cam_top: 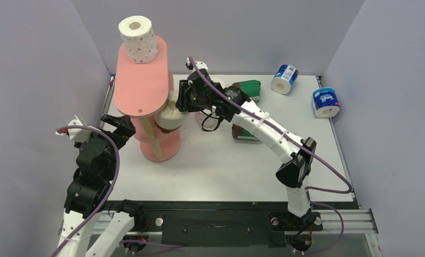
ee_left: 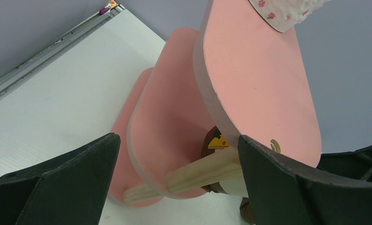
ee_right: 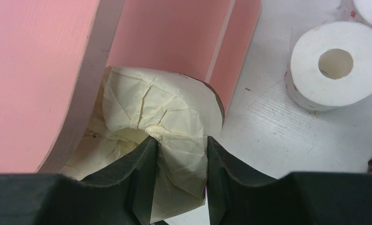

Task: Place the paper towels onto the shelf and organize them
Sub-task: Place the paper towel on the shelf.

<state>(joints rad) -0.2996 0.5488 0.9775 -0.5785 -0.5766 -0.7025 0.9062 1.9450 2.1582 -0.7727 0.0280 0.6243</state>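
The salmon-pink shelf (cam_top: 140, 80) stands at the left of the table. One red-dotted white roll (cam_top: 138, 38) stands on its top board. My right gripper (cam_top: 181, 101) is shut on the wall of the cream roll (cam_top: 170, 115) and holds it at the edge of the middle tier; in the right wrist view the cream roll (ee_right: 165, 112) sits between the pink boards (ee_right: 34, 70) with my gripper (ee_right: 179, 145) pinching its crumpled paper. My left gripper (cam_top: 119, 127) is open and empty beside the shelf's left side, its fingers apart.
Two blue-white rolls (cam_top: 284, 78) (cam_top: 326, 102) lie at the back right. A green-wrapped roll (cam_top: 250, 88) lies behind the right arm, and another (cam_top: 245, 134) is under it. Two white rolls (ee_right: 334, 65) (ee_right: 371, 9) stand just right of the shelf.
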